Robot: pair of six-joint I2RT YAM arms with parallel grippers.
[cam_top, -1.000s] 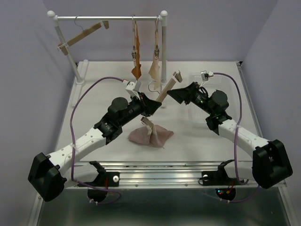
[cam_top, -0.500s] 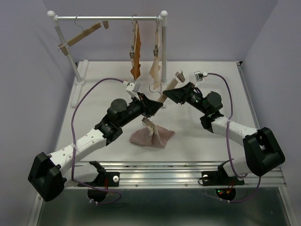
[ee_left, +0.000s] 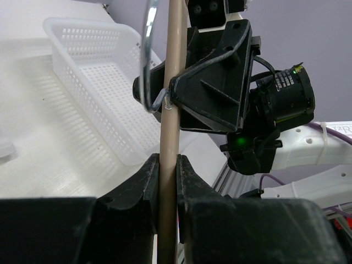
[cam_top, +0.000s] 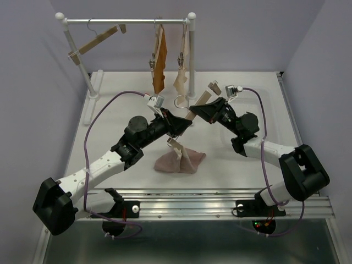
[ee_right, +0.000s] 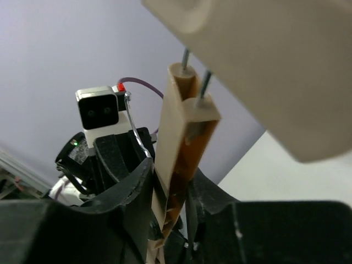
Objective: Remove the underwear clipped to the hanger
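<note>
Left gripper (ee_left: 168, 165) pinches the pale wooden clip hanger (cam_top: 203, 98); right gripper (ee_right: 171, 181) grips it higher. Hold steady while unclipping pinkish-beige cloth underwear (cam_top: 181, 162).

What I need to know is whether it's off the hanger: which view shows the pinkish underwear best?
Top external: the pinkish underwear lies heaped on the table, one fold rising to the hanger's lower clip. Neither wrist view shows it: left wrist only the hanger bar, right wrist only the upper clip.
</note>
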